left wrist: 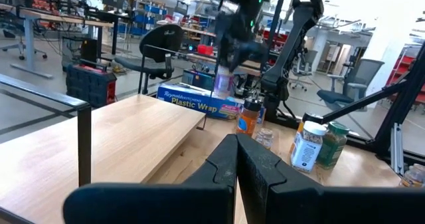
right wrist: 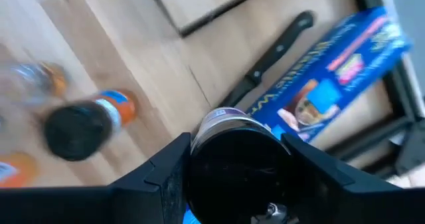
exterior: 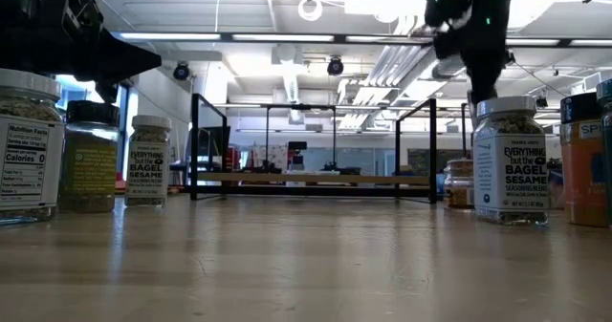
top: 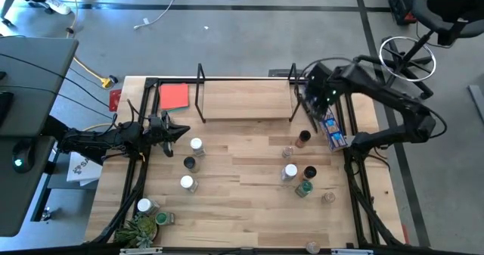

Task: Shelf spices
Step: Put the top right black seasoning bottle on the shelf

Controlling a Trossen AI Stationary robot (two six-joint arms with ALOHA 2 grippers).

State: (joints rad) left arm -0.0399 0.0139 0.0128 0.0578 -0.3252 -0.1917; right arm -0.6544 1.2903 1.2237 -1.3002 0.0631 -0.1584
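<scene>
Here the right claw (right wrist: 232,159) is closed around a small spice jar (right wrist: 229,127) with a purple-edged label, gripping it from both sides. In the high view this claw (top: 316,96) hangs at the right end of the shelf (top: 246,96), above the tabletop (top: 242,202), with a blue plastic-wrap box (top: 333,131) lying just beside it. In its wrist view a black-handled knife (right wrist: 275,51) lies beside that box (right wrist: 332,84), and a black-capped orange jar (right wrist: 86,124) stands on the wood below.

The left claw (top: 180,131) is clenched with nothing between its fingers, at the left side of the tabletop near the red card (top: 174,96).

The other jars are off the shelf: a group near the left claw (top: 195,144), another on the right (top: 290,172). The low view shows a bagel seasoning jar (exterior: 511,160) in front of the bare shelf board (exterior: 311,178). A potted plant (top: 140,227) sits at the front left corner.
</scene>
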